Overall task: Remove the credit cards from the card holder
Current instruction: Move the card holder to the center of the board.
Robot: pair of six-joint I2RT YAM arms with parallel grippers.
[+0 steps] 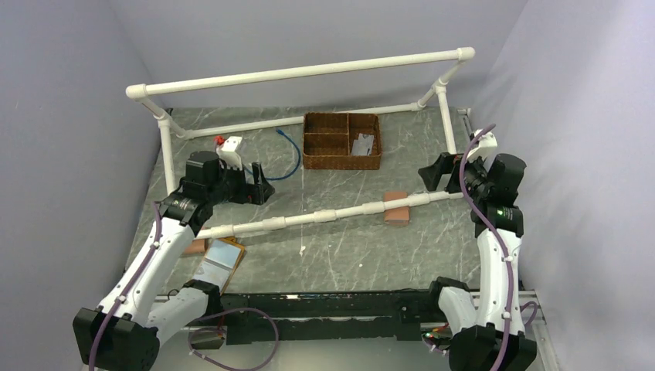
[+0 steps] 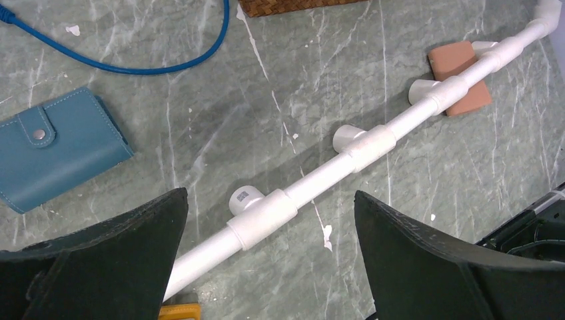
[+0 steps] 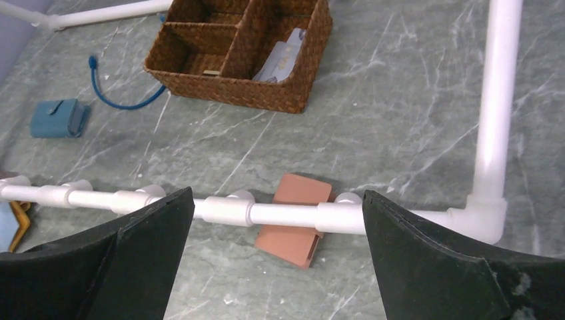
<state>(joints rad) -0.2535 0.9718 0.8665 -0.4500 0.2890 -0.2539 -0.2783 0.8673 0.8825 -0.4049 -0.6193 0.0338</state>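
The card holder (image 1: 396, 209) is a reddish-brown leather wallet, folded shut and lying flat on the table, partly under the low white pipe (image 1: 324, 216). It also shows in the left wrist view, card holder (image 2: 460, 77), and below the right gripper, card holder (image 3: 293, 227). The credit cards are hidden. My left gripper (image 1: 259, 185) hovers open over the table's left side, far from the wallet; its jaws (image 2: 270, 197) stand wide with nothing between them. My right gripper (image 1: 436, 171) hangs open up and to the right of the wallet, jaws (image 3: 276, 195) empty.
A white pipe frame (image 1: 301, 71) surrounds the work area. A wicker basket (image 1: 341, 141) with compartments holds a pale flat packet (image 3: 283, 60). A blue wallet (image 2: 53, 150), a blue cable (image 1: 290, 154) and an orange-rimmed glossy panel (image 1: 218, 263) lie at the left.
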